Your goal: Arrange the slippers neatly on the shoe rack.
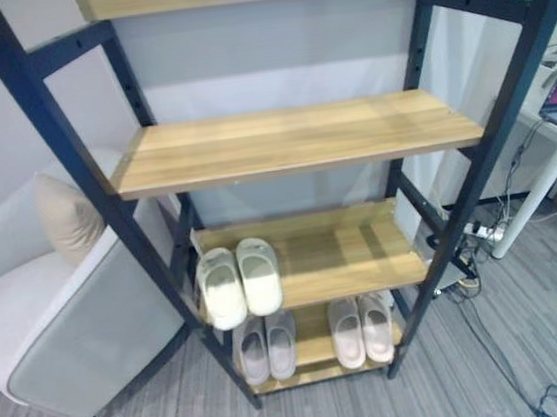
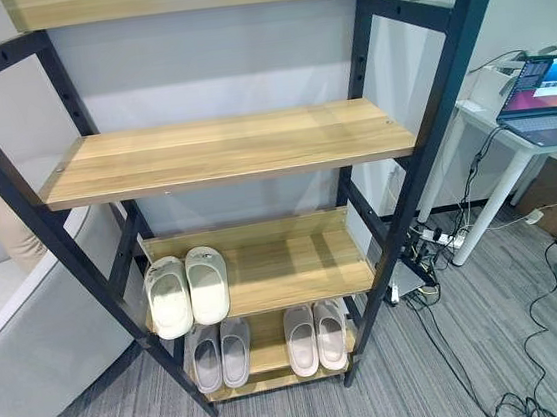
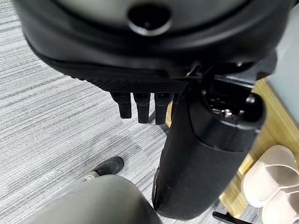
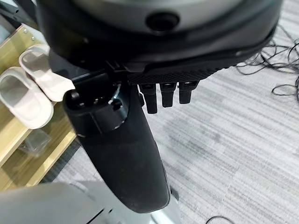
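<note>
Slippers sit paired on the shoe rack (image 1: 291, 139): a cream pair (image 1: 239, 283) on the second shelf, two pale pairs (image 1: 266, 347) (image 1: 362, 329) below. Our left hand (image 3: 140, 105) and right hand (image 4: 166, 95) hang relaxed and empty; little seems left.

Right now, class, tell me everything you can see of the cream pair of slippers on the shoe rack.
The cream pair of slippers looks like smooth, thick-soled foam, with broad uppers over closed toes. They lie side by side, touching, at the left end of the wooden second-lowest shelf, overhanging its front edge. The left slipper angles slightly outward. Nothing else touches them.
</note>
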### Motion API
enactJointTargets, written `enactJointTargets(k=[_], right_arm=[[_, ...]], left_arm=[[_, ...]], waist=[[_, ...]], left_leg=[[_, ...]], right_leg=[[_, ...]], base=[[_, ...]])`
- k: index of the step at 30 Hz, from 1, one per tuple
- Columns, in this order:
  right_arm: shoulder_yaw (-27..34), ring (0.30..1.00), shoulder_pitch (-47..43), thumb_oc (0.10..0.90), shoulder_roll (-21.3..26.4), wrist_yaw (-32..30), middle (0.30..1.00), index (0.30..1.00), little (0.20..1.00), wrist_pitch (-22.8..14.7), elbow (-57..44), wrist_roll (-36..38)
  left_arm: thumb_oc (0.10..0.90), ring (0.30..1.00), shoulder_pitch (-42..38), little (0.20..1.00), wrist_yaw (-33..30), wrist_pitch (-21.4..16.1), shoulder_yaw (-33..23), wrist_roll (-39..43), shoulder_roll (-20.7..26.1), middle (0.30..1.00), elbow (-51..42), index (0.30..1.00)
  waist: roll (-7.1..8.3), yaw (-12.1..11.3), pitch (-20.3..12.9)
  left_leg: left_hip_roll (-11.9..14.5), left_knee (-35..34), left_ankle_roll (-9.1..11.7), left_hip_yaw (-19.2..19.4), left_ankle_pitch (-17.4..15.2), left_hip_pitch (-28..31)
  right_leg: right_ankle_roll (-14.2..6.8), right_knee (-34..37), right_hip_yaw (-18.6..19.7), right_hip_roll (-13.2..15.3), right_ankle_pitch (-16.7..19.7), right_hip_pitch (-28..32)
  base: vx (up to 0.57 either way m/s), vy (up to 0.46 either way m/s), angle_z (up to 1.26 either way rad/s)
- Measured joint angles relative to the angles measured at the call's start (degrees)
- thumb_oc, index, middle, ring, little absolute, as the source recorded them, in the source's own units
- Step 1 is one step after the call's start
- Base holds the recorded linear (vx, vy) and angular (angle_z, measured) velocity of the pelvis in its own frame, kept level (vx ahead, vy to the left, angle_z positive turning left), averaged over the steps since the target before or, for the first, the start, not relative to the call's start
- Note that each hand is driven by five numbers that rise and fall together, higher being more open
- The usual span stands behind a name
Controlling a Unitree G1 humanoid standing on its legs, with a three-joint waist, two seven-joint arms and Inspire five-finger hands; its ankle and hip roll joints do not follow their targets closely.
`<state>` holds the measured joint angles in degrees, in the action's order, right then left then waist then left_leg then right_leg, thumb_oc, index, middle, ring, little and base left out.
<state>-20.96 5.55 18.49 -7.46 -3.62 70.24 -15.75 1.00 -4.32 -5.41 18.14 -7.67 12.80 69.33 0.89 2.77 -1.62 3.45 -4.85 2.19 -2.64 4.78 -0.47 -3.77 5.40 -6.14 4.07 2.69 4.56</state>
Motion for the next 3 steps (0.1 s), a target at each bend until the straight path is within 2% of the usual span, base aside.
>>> enactJointTargets(k=[3], right_arm=[[0.7, 0.900, 0.0, 0.800, 0.1, -0.5, 0.900, 0.900, 0.900, 0.3, 0.2, 0.0]], left_arm=[[0.800, 0.900, 0.0, 0.900, 0.0, 0.0, 0.0, 0.0, 0.0, 0.900, 0.0, 0.900]], waist=[[-0.08, 0.0, -0.1]], left_leg=[[0.0, 0.0, 0.0, -0.1, 0.0, -0.1]], right_leg=[[0.1, 0.0, -0.1, 0.0, -0.1, 0.0]], base=[[0.00, 0.000, 0.00]])
